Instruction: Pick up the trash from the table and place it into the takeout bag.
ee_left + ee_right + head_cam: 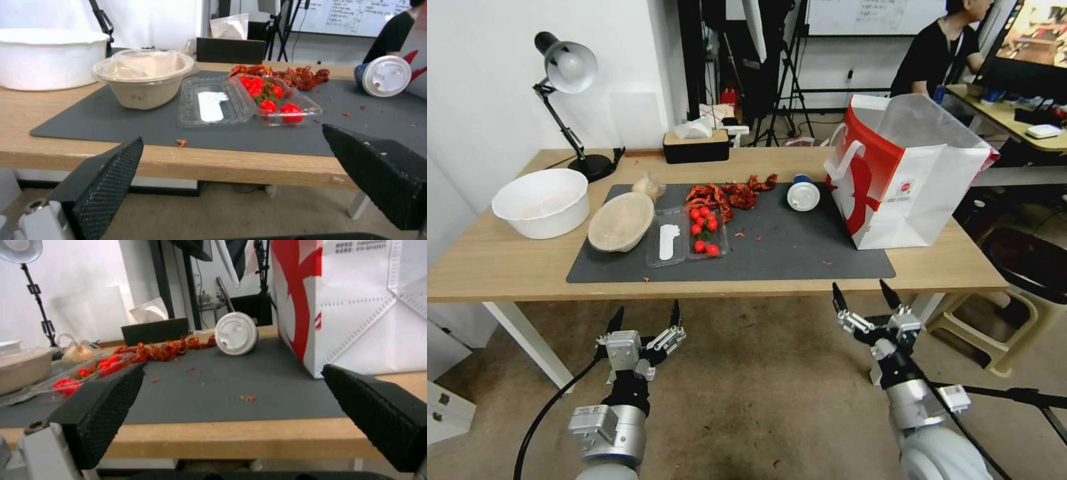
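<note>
On the table (507,267), a lidded cup (803,193) lies on its side on the grey mat, beside the takeout bag (917,180), which stands upright and open. My beige bowl (621,221) sits upright near the mat's left end, a wrinkly bundle (648,186) behind it.

The bag (356,306) carries small dark print near its top edge in the right wrist view, a line of characters over a row of digits, too small to read. Its small red logo (905,187) is illegible. Handwriting on the whiteboard (356,15) behind cannot be made out.
</note>
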Robot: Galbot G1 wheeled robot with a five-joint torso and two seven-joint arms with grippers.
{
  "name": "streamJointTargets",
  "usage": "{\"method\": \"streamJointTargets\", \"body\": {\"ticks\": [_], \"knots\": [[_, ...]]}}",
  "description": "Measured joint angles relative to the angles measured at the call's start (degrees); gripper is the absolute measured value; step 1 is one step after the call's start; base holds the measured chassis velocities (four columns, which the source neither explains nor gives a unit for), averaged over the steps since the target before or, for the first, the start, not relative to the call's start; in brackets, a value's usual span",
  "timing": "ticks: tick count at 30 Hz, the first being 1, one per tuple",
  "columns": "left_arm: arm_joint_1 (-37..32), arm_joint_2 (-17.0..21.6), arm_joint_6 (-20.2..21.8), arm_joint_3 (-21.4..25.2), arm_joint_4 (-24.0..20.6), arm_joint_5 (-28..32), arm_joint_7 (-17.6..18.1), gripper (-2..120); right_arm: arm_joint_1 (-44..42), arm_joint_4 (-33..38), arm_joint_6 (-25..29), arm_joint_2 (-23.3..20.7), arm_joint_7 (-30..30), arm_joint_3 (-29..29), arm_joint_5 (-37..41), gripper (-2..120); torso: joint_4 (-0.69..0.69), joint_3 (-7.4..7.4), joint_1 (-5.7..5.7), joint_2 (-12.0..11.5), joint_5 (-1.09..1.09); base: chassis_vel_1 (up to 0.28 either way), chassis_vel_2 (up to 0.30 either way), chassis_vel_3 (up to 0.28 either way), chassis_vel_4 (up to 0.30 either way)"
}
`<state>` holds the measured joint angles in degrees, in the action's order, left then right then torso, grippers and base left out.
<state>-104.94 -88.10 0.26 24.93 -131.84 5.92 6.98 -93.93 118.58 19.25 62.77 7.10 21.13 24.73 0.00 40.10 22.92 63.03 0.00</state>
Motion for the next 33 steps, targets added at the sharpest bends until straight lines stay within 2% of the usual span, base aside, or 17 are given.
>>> {"method": "streamJointTargets", "body": {"ticks": [14, 20, 21, 23, 24, 33], "knots": [[0.0, 0.2, -0.1, 0.1, -0.3, 0.0, 0.1, 100, 0.6, -1.1, -0.1, 0.5, -0.4, -1.6, -1.5, 100, 0.00, 0.00, 0.00, 0.0, 0.00, 0.000, 0.000, 0.000, 0.000], [0.1, 0.1, -0.2, 0.2, -0.3, 0.0, 0.1, 100, 3.8, -1.4, -1.7, 0.3, 0.0, -2.5, -1.6, 100, 0.01, 0.00, 0.00, 0.0, 0.01, 0.000, 0.000, 0.000, 0.000], [0.1, 0.1, -0.3, 0.2, -0.3, 0.0, 0.2, 100, 5.2, -1.9, -2.7, -0.1, 0.7, -3.5, -1.2, 100, -0.04, 0.00, 0.00, 0.0, -0.02, 0.000, 0.000, 0.000, 0.000], [0.1, 0.0, -0.3, 0.2, -0.2, -0.1, 0.2, 100, 7.3, -2.5, -3.9, -0.3, 1.3, -4.6, -0.9, 100, -0.03, 0.01, 0.00, 0.0, 0.02, 0.000, 0.000, 0.000, 0.000], [0.1, 0.0, -0.2, 0.2, -0.1, -0.2, 0.1, 100, 9.7, -3.1, -4.9, -0.6, 2.0, -5.4, -0.5, 100, 0.02, 0.00, 0.00, 0.0, 0.01, 0.000, 0.000, 0.000, 0.000], [0.2, -0.2, -0.2, -0.2, 0.2, -0.8, 0.1, 100, 23.1, -8.7, -9.7, -0.5, 3.8, -10.4, 3.3, 100, 0.00, 0.01, 0.00, 0.0, -0.01, 0.000, 0.000, 0.000, 0.000]]}}
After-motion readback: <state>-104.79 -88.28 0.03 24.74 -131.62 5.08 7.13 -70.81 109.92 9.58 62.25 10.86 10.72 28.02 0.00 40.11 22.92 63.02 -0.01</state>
